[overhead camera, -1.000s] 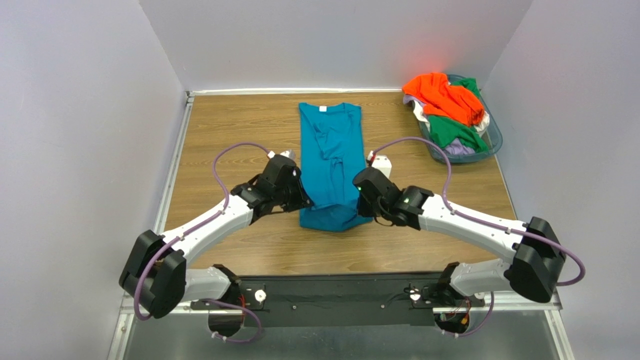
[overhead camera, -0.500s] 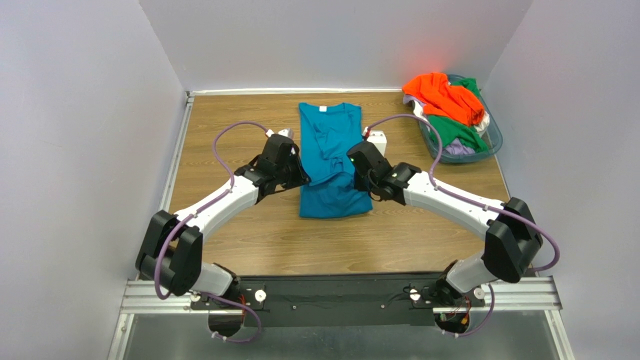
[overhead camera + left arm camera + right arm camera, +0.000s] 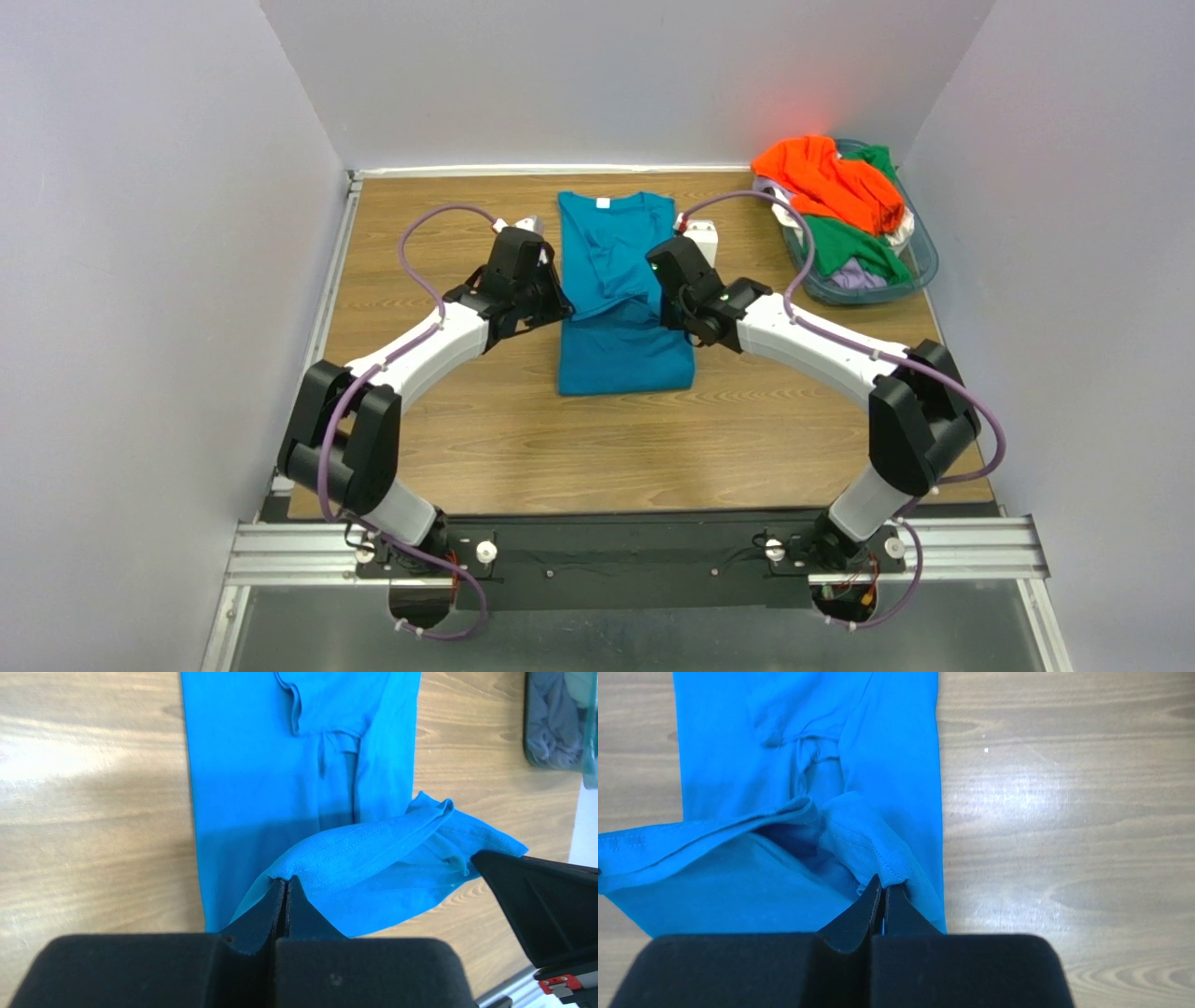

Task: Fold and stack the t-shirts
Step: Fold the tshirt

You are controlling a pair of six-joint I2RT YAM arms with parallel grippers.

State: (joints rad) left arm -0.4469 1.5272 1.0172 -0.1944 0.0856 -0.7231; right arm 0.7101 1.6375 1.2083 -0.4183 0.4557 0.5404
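- The hem of the blue shirt [image 3: 624, 357] has travelled farther toward its collar; the fold looks roughly half done.
- Left gripper [image 3: 283, 885] and right gripper [image 3: 884, 885] each pinch a hem corner.
- The shirt lies mid-table [image 3: 631, 455].

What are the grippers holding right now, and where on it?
Both pinch the teal shirt by its bottom hem: left gripper at one corner, right gripper at the other.

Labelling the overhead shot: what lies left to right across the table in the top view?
Left gripper → teal-blue t-shirt, its hem pinched at each side by a shut gripper → right gripper → plastic basket holding crumpled shirts.
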